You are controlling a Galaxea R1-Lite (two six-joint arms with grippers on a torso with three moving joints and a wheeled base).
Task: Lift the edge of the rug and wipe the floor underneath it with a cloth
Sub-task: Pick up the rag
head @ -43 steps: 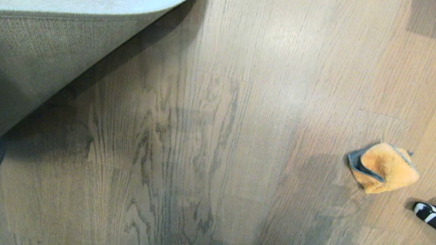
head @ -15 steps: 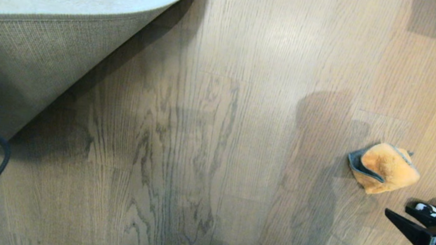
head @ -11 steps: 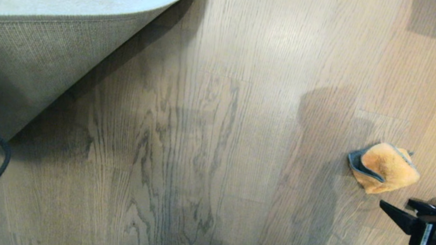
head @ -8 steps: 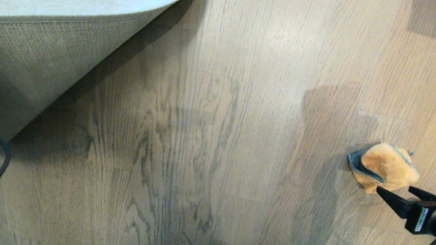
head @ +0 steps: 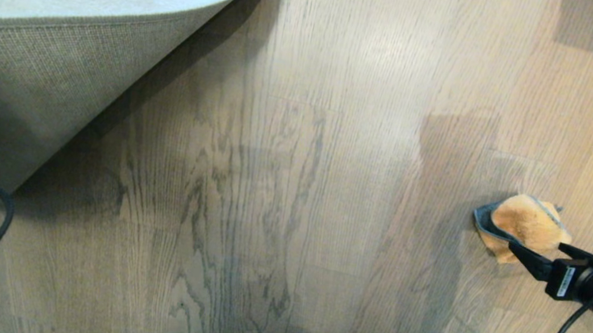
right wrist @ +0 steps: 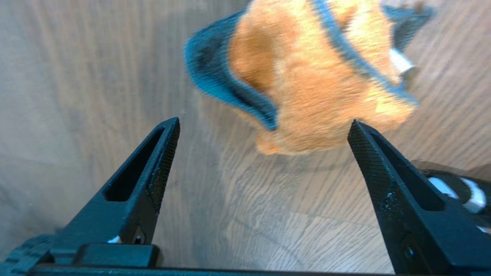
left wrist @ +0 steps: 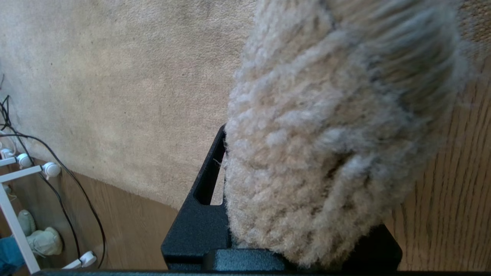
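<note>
Cloth (head: 526,225) lies crumpled on the floor (head: 303,161), well apart from the lifted rug edge (head: 91,25). It looks soft, light and fuzzy, likely to squash and drag rather than slip, so the raised orange hump near its middle seems the best spot to pinch. The right gripper (right wrist: 264,134) hangs spread wide just short of it. The left gripper (left wrist: 299,214) is clamped on the rug's thick pile, holding the corner folded back.
</note>
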